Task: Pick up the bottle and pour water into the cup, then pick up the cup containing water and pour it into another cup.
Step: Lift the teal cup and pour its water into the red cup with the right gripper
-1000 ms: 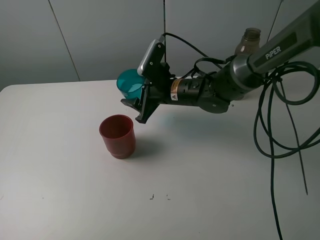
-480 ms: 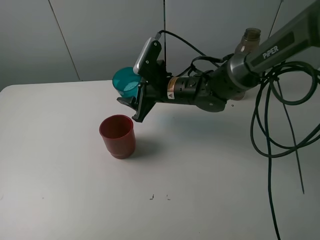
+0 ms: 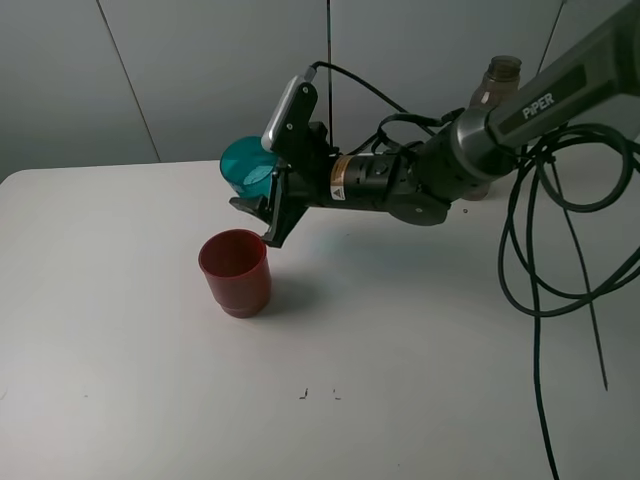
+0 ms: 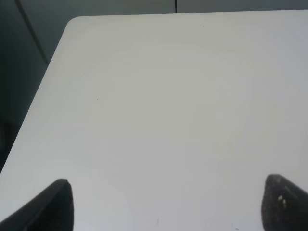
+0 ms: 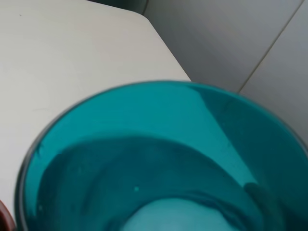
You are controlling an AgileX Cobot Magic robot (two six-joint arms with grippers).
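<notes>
Firstly, high view, cups: two; one teal cup [image 3: 243,168], one red cup [image 3: 236,272].
Teal cup, position: off the table [image 3: 120,350], tipped well over with its mouth toward the view's left; above and just behind the red cup, apart from it.
Red cup, position: upright on the table, left of middle.
Bottle: one bottle [image 3: 503,72] at the far right rear, only neck and shoulder showing behind the right arm [image 3: 450,175].
Right gripper: one; right gripper [image 3: 262,208] clamped narrow on the teal cup's wall.
Arms seen: one; left gripper outside this view.
Cables: black cables [image 3: 540,250] looping down at right; count unclear.

Left wrist view, gripper: left gripper [image 4: 171,204] spread wide; two dark fingers [image 4: 55,207], one at each side of the frame, only table between them.
Under it: white table [image 4: 168,96], one rounded corner.

Right wrist view, teal cup: one; teal cup [image 5: 144,159] fills the frame, seen into its mouth. Pale patch at the bottom; water or not, cannot tell.
Red cup: one; red cup [image 5: 2,219] shows as a sliver of rim at the frame's edge.
Gripper fingers: hidden by the teal cup.
Background: table [image 5: 72,48], grey wall [image 5: 240,38].
</notes>
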